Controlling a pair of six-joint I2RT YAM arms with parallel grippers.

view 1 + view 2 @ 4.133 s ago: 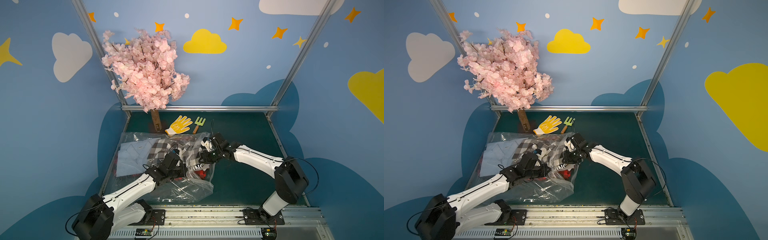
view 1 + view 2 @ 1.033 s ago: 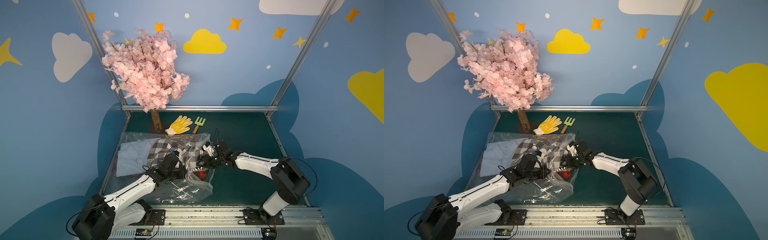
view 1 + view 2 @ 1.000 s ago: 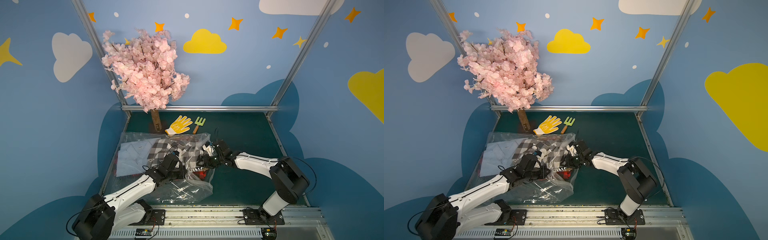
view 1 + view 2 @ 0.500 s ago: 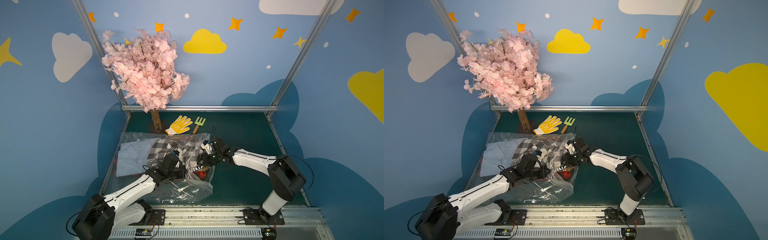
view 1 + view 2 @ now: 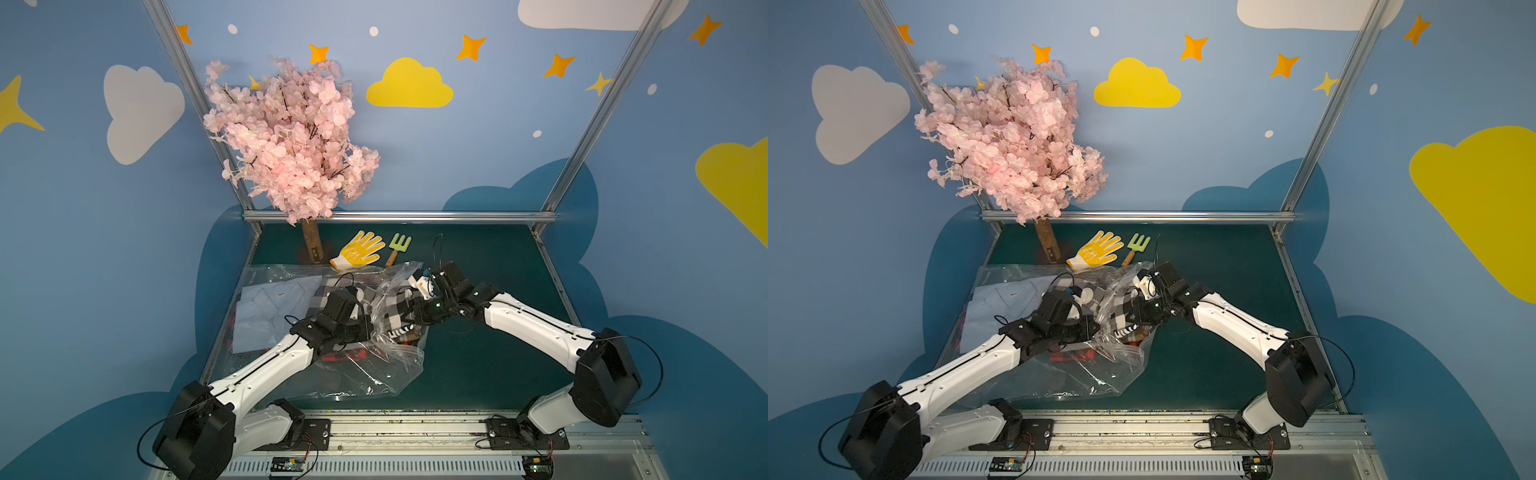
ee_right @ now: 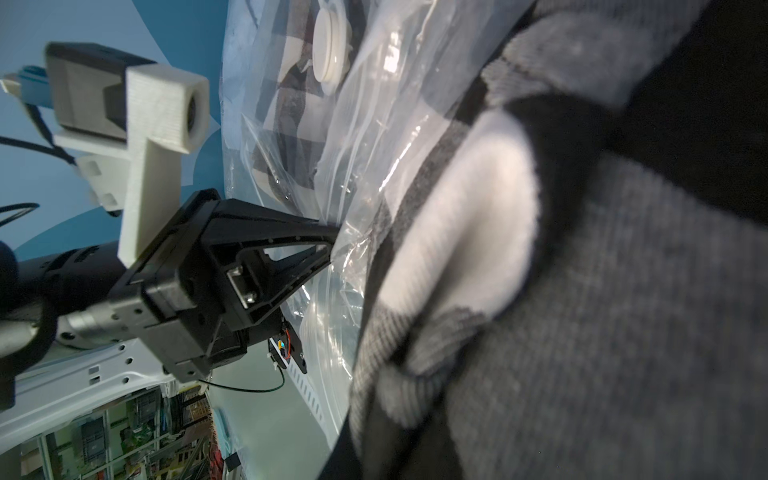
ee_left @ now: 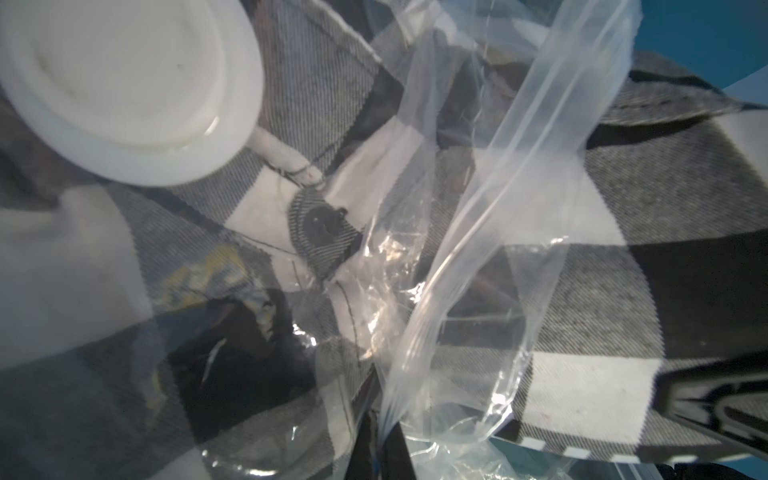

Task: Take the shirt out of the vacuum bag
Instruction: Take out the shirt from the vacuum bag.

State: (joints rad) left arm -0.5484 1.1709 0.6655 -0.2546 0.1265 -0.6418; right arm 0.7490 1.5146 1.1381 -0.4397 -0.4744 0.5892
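The vacuum bag (image 5: 376,374), where is it? (A)

Flat on the green bench (image 5: 490,365), left of centre, in both top views. It is large, clear and crinkled, and its round white valve disc (image 5: 1087,296) sits on top near the middle. (B)

And the shirt? (A)

A black, white and grey check shirt (image 5: 390,318) is bunched at the bag's right end, with plastic over at least part of it; whether any of it is clear of the bag I cannot tell. In the right wrist view its cloth fills most of the frame, close and blurred. A pale blue garment (image 5: 270,307) lies flat under the plastic at the left end. (B)

What are the arms doing? (A)

The left gripper (image 6: 332,243) is pressed together on a fold of the bag's clear plastic, just beside the check shirt; the right wrist view shows its two black fingers (image 6: 270,221) meeting on the film. The right gripper (image 5: 415,316) is at the bag's right edge, against the check shirt. Cloth and plastic hide its jaws, so I cannot tell whether they are spread or pinching. (B)

Anything else on the bench? (A)

At the back, a yellow glove (image 5: 359,249) and a small green rake (image 5: 399,245) lie side by side, just beyond the bag. A pink blossom tree (image 5: 291,137) stands in the back left corner, its trunk near the glove. (B)
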